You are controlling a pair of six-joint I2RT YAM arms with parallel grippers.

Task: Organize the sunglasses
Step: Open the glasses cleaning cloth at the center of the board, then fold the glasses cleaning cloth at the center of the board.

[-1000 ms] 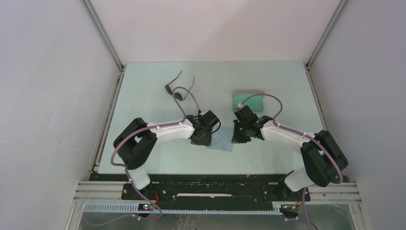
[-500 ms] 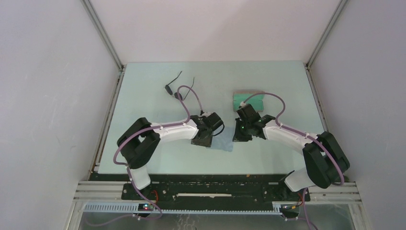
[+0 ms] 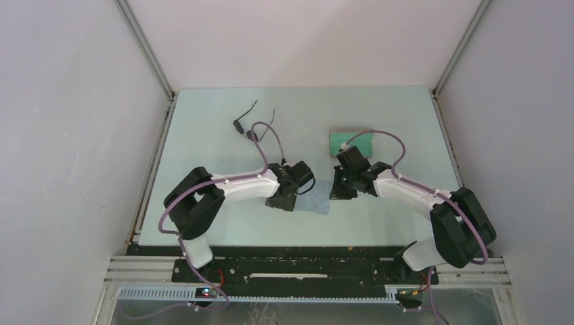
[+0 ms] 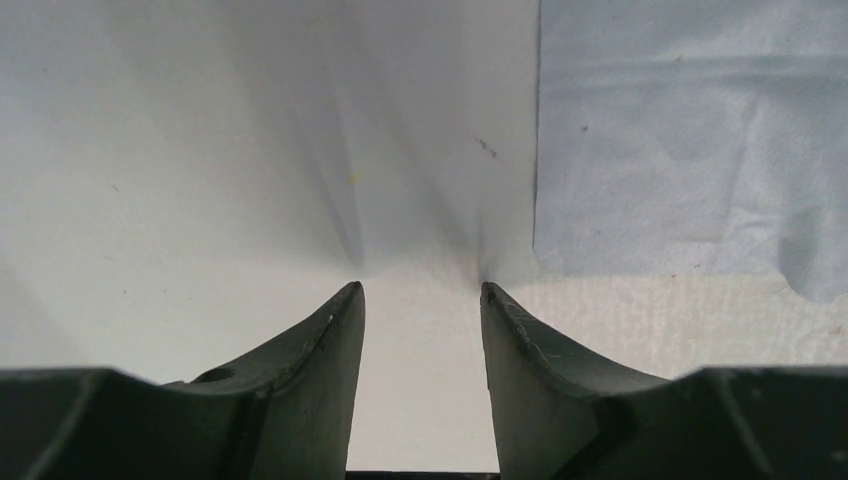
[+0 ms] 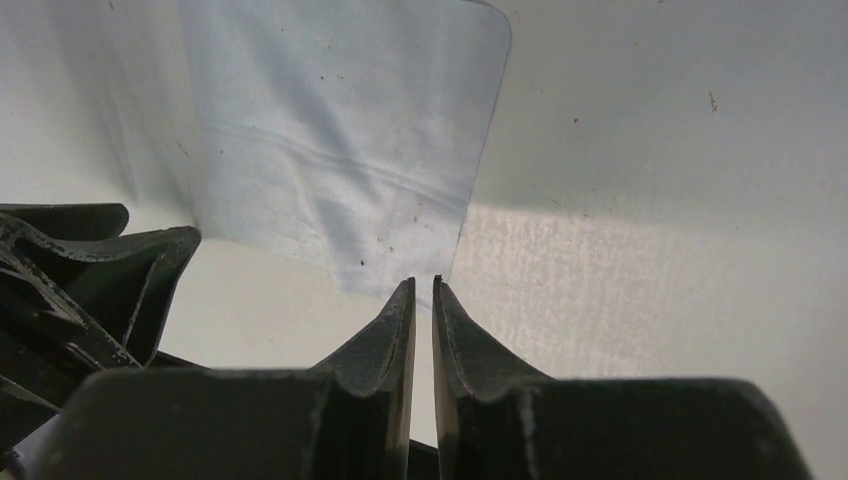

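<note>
The sunglasses [image 3: 237, 125], thin black wire with dark lenses, lie at the far left of the table, partly behind the left arm's cable. My left gripper [image 3: 281, 202] [image 4: 420, 290] is open and empty, with its tips down on the table just left of the light blue cloth [image 3: 313, 202] [image 4: 690, 150]. My right gripper [image 3: 337, 191] [image 5: 422, 284] is shut to a thin slit, and its tips stand at the near right corner of the cloth [image 5: 340, 140]. The cloth lies flat. I cannot tell whether the right tips pinch it.
The grey case [image 3: 352, 143] with green lining lies open behind the right gripper. The left gripper's body shows at the left of the right wrist view [image 5: 90, 270]. White walls and metal rails enclose the table on three sides.
My left gripper has shifted slightly nearer and to the left along the cloth's edge. My right gripper has edged slightly back. The cloth, sunglasses and case have not moved.
</note>
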